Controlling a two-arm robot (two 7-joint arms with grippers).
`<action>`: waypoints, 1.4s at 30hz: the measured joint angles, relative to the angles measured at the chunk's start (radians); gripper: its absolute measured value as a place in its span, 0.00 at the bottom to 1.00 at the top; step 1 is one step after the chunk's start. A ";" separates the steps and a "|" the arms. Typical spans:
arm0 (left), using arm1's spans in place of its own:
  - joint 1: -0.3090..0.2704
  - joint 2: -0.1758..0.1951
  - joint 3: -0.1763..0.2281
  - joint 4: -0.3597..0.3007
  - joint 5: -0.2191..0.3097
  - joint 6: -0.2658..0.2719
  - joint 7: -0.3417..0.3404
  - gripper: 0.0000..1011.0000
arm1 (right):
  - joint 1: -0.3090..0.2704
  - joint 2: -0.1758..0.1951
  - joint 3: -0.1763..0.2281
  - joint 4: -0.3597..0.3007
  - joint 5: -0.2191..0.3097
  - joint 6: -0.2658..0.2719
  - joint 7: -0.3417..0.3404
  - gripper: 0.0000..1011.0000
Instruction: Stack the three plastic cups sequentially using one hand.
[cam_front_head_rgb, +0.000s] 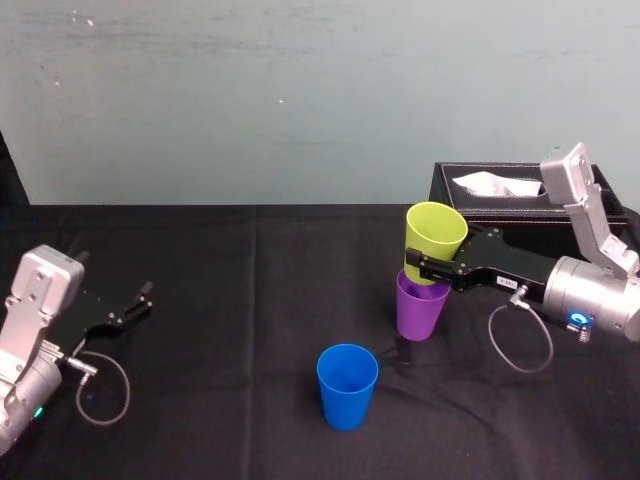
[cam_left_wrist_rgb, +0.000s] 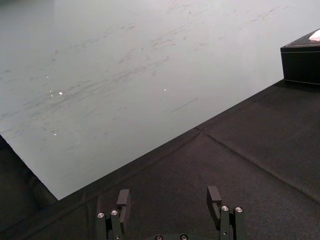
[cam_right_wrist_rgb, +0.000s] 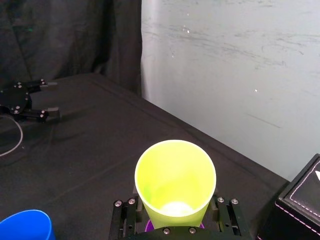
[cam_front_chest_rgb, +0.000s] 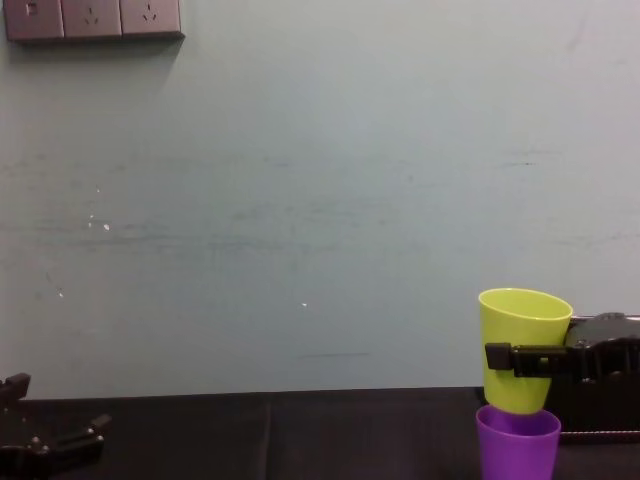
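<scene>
My right gripper is shut on the yellow-green cup, its fingers on both sides of the lower wall. The cup hangs slightly tilted, mouth up, directly over the purple cup, with its base about level with the purple rim. The purple cup stands upright on the black cloth. The blue cup stands upright on its own, nearer to me and to the left of the other two. My left gripper rests open at the far left of the table, with nothing between its fingers.
A black tissue box stands at the back right, just behind my right arm. A cable loops under each wrist. The black cloth covers the table, and a pale wall rises behind it.
</scene>
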 joint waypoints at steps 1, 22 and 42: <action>0.000 0.000 0.000 0.000 0.000 0.000 0.000 0.99 | 0.002 -0.003 -0.001 0.007 -0.004 -0.001 0.001 0.71; 0.000 0.000 0.000 0.000 0.000 0.000 0.000 0.99 | 0.019 -0.022 0.000 0.058 -0.022 -0.004 0.018 0.71; 0.000 0.000 0.000 0.000 0.000 0.000 0.000 0.99 | 0.031 -0.038 -0.010 0.094 -0.040 -0.004 0.032 0.71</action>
